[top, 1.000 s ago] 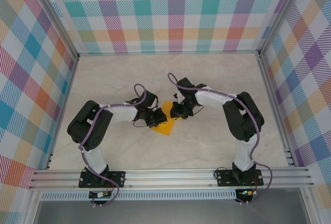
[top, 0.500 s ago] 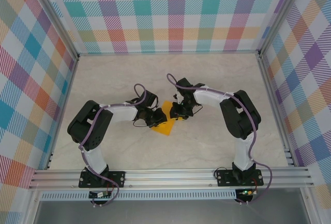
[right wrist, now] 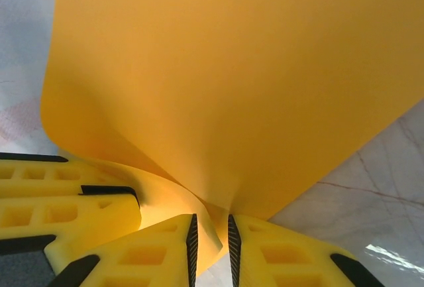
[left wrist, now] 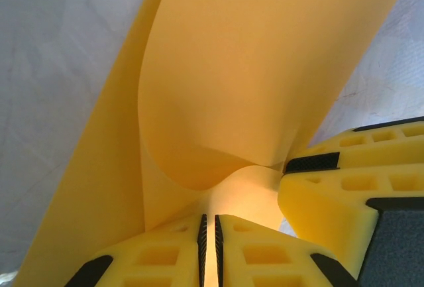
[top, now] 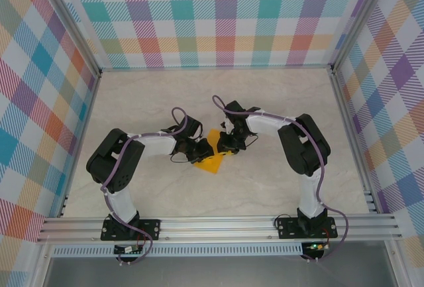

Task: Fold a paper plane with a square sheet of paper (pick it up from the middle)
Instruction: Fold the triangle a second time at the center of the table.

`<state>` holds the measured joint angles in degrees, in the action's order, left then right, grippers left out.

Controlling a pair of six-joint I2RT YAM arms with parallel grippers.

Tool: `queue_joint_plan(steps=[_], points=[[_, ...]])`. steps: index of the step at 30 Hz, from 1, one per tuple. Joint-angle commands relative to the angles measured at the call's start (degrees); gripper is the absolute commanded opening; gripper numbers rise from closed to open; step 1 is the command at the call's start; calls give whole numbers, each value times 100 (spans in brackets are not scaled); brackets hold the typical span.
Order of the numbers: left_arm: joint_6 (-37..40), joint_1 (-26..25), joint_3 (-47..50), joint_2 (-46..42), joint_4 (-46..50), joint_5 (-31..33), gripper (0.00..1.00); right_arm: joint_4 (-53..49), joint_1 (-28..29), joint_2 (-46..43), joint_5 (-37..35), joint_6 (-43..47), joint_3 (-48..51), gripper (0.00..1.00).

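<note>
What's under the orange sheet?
Marbled tabletop shows around the square sheet of paper, with left end effector and right end effector part open at it. Directly beneath is covered.

L gripper (left wrist: 210, 234) & R gripper (right wrist: 211, 237) crowd sheet (top: 213, 162) centre, room over table (top: 278, 101) rear & sides

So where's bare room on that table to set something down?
The far half of the pale marble-look table, by the checked back wall, is bare. So are the near strip along the front metal rail and the right edge by the side frame. The middle is crowded: the left hand and right hand are both at the orange-yellow square sheet of paper.
</note>
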<state>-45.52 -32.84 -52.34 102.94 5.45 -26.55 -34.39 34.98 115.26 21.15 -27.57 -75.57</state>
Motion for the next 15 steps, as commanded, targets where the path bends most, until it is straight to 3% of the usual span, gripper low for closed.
queue_joint_plan(steps=[1, 8, 15], points=[[78, 50, -55, 69, 164, -126, 14, -45, 17, 63, 85, 111, -133, 20], [76, 50, -58, -8, 97, -220, 15, -85, 26, 49, -98, 95, -92, 6], [123, 50, -63, -131, -12, -373, 16, -118, 25, -30, -233, 103, -46, 5]])
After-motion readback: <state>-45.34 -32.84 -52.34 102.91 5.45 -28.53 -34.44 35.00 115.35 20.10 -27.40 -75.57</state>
